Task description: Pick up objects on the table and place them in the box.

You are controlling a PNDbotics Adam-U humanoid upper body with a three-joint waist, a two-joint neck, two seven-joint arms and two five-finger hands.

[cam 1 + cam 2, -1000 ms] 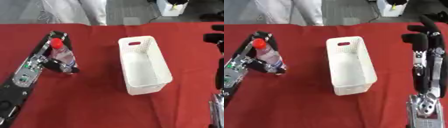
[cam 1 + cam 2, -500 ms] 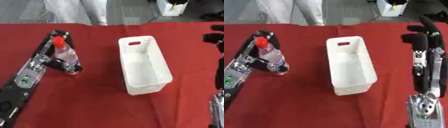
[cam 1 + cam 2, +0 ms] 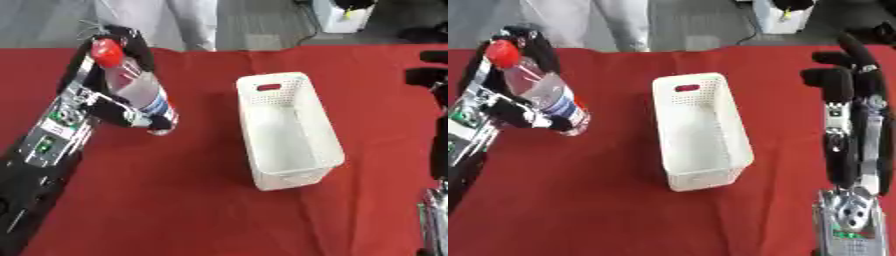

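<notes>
1. The left robot hand (image 3: 105,107) comes in from the left side and has its fingers and thumb curled round a bottle (image 3: 133,87), pinching it between them.
2. The bottle is clear plastic with a red cap (image 3: 107,50) and a blue-and-white label low on its body. It is tilted, cap toward the far left, base toward the near right.
3. Dark fingers (image 3: 140,47) reach up behind the bottle's neck, past the cap; the thumb side wraps the lower part near the label.
4. The bottle's base hangs clear of the cloth.
5. The box (image 3: 325,135) is a white perforated basket with a slot handle at its far end. It stands upright on the table (image 3: 201,200), to the right of the bottle and well apart from it. Its inside looks white, and nothing can be made out in it.
6. The table is covered with a red cloth that fills most of both views.
7. The right robot hand (image 3: 850,80) shows at the right edge, best in the right eye view, with its fingers partly bent, tips pointing left, holding nothing. It is on the right of the box and does not touch it.
8. The right forearm, black with silver parts, runs down to the lower right corner.
</notes>
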